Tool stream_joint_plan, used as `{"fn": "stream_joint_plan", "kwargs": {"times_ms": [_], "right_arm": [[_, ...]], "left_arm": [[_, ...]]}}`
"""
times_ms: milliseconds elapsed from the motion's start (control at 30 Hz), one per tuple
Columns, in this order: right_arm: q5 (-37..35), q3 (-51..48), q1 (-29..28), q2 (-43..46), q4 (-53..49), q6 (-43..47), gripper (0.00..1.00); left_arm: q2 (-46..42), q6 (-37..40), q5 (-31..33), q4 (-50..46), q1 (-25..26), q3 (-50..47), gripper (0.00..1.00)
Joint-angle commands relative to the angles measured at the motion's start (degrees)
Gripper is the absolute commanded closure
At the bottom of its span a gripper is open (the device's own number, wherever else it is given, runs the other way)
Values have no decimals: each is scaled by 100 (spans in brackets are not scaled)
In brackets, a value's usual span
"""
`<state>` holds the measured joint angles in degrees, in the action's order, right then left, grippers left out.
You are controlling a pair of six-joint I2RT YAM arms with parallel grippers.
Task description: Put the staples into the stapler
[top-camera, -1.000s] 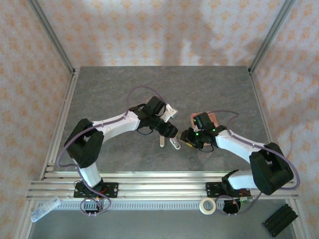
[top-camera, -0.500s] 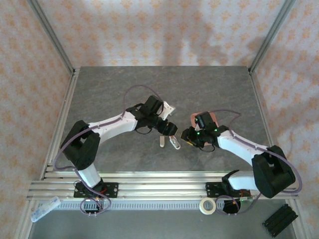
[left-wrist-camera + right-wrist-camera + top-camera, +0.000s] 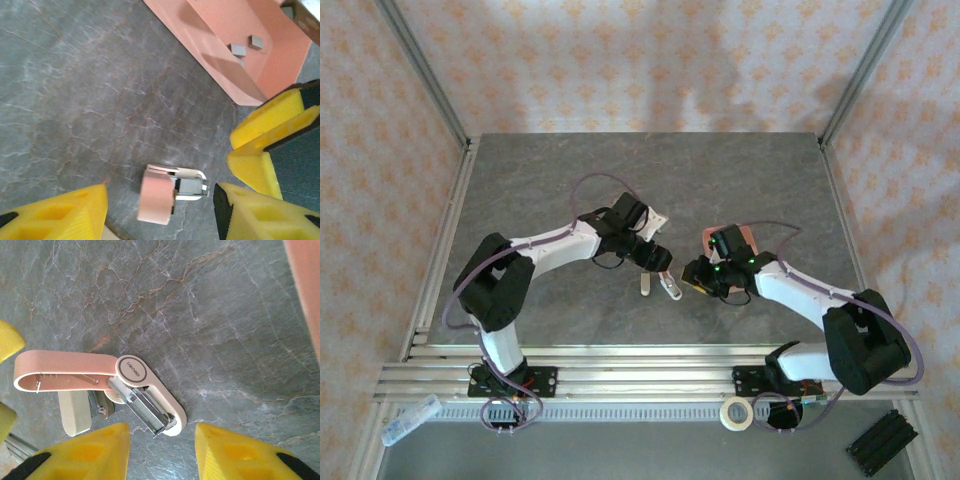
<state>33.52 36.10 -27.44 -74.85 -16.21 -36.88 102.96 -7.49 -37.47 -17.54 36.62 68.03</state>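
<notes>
Grey marbled surface [image 3: 540,190], with both white arms reaching to its middle. A salmon-pink plastic tray [image 3: 748,238] sits at 2 o'clock from the work spot, the right arm partly over it. A pink mini stapler [image 3: 125,372] lies on the surface flipped open. Its metal magazine [image 3: 150,412] is bared and points to 5 o'clock in the right wrist view. A cream mini stapler [image 3: 75,412] lies against it at 7 o'clock. Of the staples [image 3: 238,49], 2 small grey bars show on the tray floor, at 1 o'clock in the left wrist view, well apart from the stapler. Cannot tell whether the magazine holds any.

The left jaws stand fairly wide and empty, hovering over the stapler. The right jaws show a narrower gap, also empty, just off the magazine tip.

Judged step: stapler open, loading not begun. The next move likely calls for 1 arm to steady the stapler. The other would go to the tray, pinch a strip and line it up with the channel.
</notes>
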Motion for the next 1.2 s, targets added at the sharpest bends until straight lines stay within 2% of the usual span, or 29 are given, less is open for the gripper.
{"fn": "stream_joint_plan", "kwargs": {"times_ms": [0, 267, 633, 833, 933, 1067, 1167], "right_arm": [[153, 63, -206, 73, -10, 554, 61], [-160, 345, -412, 90, -1128, 1128, 64], [-1246, 28, -298, 978, -1499, 524, 64], [-1173, -12, -192, 1350, -1379, 438, 63], [-962, 119, -200, 1261, -1300, 516, 63], [-792, 427, -327, 1003, -1174, 602, 64], [-767, 781, -472, 607, -1214, 733, 69]], "left_arm": [[75, 124, -419, -157, 146, 163, 42], [16, 299, -509, -269, 231, 184, 45], [36, 590, -829, -490, 553, 252, 46], [13, 705, -813, -666, 655, 301, 46], [-196, 432, -646, -323, 537, 127, 44], [-761, -458, -240, 825, 100, -592, 44], [-1217, -876, 155, 1388, -204, -1130, 45]]}}
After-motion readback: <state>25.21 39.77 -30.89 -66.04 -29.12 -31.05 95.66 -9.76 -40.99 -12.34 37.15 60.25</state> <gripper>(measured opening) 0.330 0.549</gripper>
